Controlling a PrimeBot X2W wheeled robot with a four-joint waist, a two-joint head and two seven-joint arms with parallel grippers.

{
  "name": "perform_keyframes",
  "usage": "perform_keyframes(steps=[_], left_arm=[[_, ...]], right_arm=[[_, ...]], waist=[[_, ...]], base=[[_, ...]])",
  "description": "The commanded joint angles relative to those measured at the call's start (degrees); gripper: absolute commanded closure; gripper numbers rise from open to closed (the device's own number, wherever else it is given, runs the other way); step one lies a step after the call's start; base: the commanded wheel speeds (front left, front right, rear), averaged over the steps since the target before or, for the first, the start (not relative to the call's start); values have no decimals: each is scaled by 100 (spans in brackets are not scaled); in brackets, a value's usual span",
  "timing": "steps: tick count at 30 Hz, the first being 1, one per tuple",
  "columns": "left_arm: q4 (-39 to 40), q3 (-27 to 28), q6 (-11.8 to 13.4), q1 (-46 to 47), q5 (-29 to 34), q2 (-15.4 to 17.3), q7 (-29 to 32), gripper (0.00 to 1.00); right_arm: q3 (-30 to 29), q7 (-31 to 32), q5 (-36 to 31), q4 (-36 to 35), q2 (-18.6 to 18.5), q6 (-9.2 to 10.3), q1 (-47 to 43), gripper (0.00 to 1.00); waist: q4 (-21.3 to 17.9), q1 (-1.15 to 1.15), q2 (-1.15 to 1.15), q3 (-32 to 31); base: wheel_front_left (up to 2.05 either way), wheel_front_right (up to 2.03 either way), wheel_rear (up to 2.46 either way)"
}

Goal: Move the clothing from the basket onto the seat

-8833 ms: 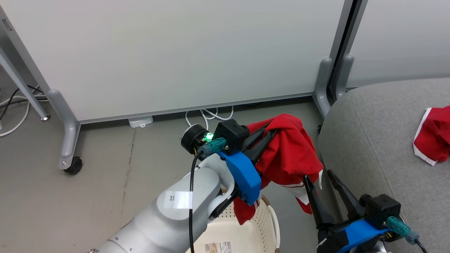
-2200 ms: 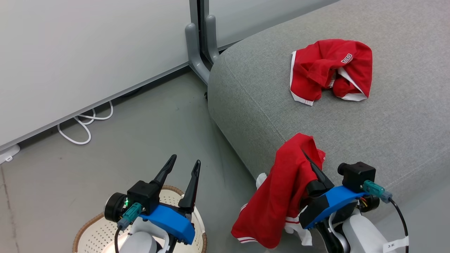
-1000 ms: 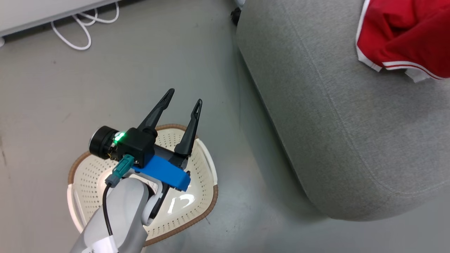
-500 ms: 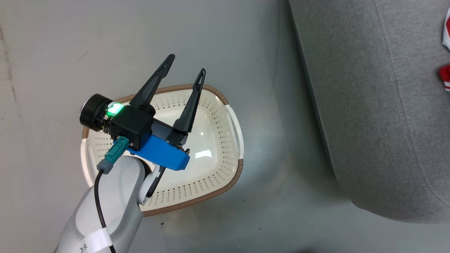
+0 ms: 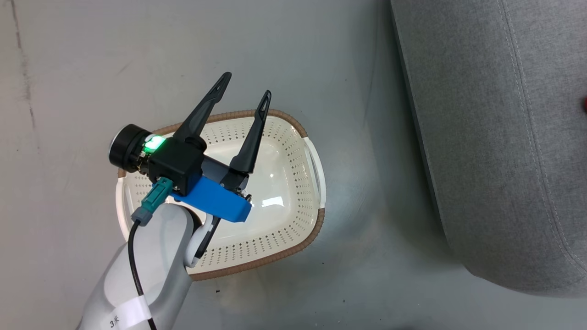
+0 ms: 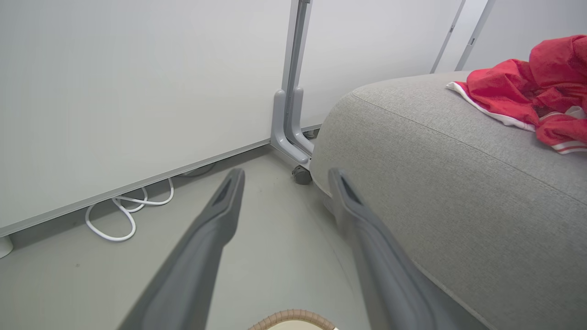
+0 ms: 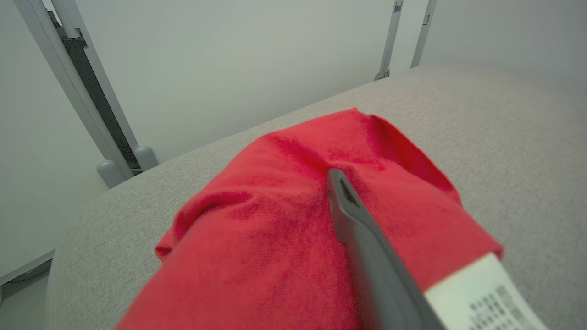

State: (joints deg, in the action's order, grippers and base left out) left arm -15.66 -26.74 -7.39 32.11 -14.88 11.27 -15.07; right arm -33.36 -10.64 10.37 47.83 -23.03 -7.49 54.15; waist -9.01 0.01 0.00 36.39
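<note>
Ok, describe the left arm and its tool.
Pale grey rounded forearm with a white tape label; black cable into a teal plug. Blue bracket, black camera block with a green light. The left tool has two long, dark, tapering fingers.

Laundry basket [image 5: 293,151]'s on the grey floor [image 5: 69,68] by the sofa seat [image 5: 481,137]. Red clothing [image 6: 513,91]'s lying on the seat.
</note>
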Motion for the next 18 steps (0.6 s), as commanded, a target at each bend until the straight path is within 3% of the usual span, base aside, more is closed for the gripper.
perform_keyframes(steps=[1,18], left_arm=[[-3,6,-16,6,25,-6,-15,0],[-164,-6,-16,-165,-104,-154,-15,0]], right_arm=[[42,-37,53,42,-65,-2,70,0],[842,-277,357,415,-171,-1,-179,0]], waist=[[1,-1,0,-11],[-11,-1,0,-440]], base=[[0,0,0],[0,0,0]])
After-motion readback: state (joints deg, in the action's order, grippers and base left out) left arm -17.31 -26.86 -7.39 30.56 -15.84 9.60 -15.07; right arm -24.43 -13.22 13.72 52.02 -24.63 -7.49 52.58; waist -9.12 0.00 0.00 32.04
